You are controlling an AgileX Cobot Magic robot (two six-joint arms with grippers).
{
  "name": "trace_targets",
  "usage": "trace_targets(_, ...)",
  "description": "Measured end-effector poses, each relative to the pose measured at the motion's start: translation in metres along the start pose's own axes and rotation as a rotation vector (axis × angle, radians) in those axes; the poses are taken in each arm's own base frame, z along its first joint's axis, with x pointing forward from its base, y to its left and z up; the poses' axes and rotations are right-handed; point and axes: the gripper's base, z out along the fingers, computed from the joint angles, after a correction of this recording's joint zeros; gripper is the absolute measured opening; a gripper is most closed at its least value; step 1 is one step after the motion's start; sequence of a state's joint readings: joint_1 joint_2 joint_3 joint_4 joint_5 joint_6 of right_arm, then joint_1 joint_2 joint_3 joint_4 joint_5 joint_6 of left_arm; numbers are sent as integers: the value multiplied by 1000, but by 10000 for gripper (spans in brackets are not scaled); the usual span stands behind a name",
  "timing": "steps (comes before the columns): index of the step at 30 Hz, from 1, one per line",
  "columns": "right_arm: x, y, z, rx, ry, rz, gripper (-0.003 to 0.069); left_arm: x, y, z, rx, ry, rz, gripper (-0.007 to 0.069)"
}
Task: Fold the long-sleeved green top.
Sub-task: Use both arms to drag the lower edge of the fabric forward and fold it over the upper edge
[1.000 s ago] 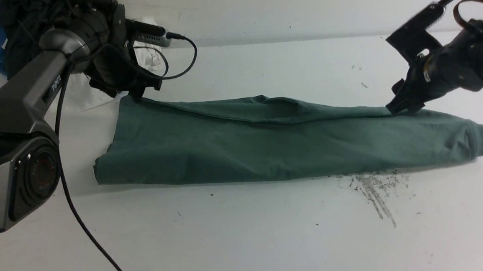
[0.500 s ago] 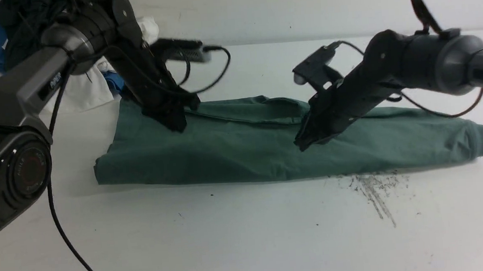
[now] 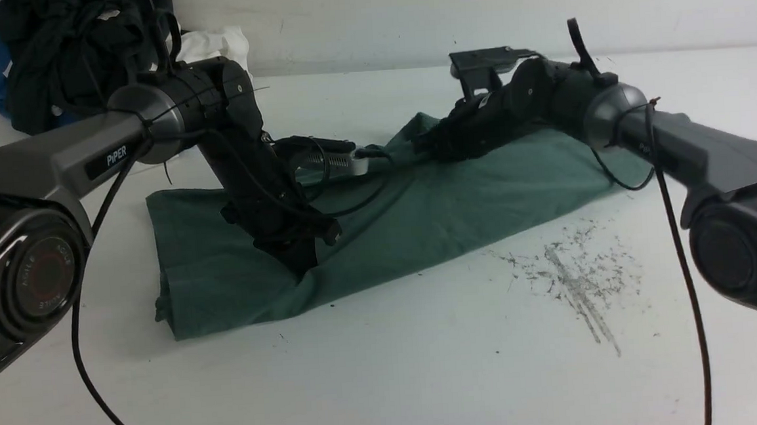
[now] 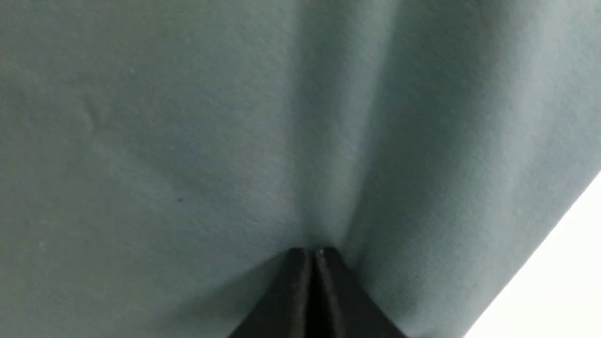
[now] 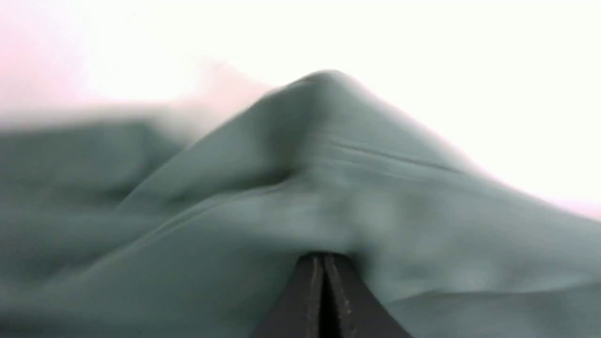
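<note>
Both sets of jaws have just snapped closed. The left gripper [image 3: 304,269] pinches the green long-sleeved top [image 3: 482,186] at its near edge, and the right gripper [image 3: 422,145] pinches a peak at its far middle. On the table [image 3: 388,369] the band now lies shorter and skewed, so a crosswise fold seems begun.

Left pincer [image 3: 302,268] pointed steeply down, right pincer [image 3: 428,145] slanted halfway down (jaws of both pressed together).

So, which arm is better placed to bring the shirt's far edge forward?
Right, probably: the right gripper pinches the shirt at its raised far edge; the left gripper grips near the front.
</note>
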State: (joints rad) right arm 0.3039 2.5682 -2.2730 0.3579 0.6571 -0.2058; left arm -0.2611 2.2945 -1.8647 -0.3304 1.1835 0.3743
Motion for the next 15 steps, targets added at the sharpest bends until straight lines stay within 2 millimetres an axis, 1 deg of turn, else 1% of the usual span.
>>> trace_targets(1, -9, -6, -5, 22, -28, 46, -10, 0, 0, 0, 0, -1, 2, -8)
trace_targets(4, -33, -17, -28, 61, -79, 60, -3, 0, -1, -3, -2, -4, 10, -8)
trace_targets(6, -50, -24, -52, 86, -91, 45, 6, 2, -1, -5, -16, 6, 18, -8)
trace_targets(8, -61, -29, -73, 106, -80, 20, 15, 3, 0, -10, -38, 5, 28, -8)
trace_targets(9, -63, -34, -83, 116, -57, 6, 20, 3, -1, -13, -46, -6, 32, -8)
trace_targets(10, -63, -40, -90, 122, -18, -7, 25, 1, -1, -16, -53, -29, 34, -8)
trace_targets(11, -58, -45, -95, 120, 49, -15, 27, -1, -2, -21, -57, -63, 33, -8)
trace_targets(12, -58, -46, -96, 120, 48, -12, 27, -2, -3, -22, -57, -70, 33, -8)
trace_targets(13, -48, -51, -98, 92, 157, -21, 29, -7, -5, -28, -44, -139, 27, -8)
trace_targets(14, -41, -52, -96, 72, 213, -32, 29, -9, -6, -29, -35, -167, 25, -8)
trace_targets(15, -28, -51, -89, 20, 289, -37, 29, -15, -9, -31, -12, -229, 25, -8)
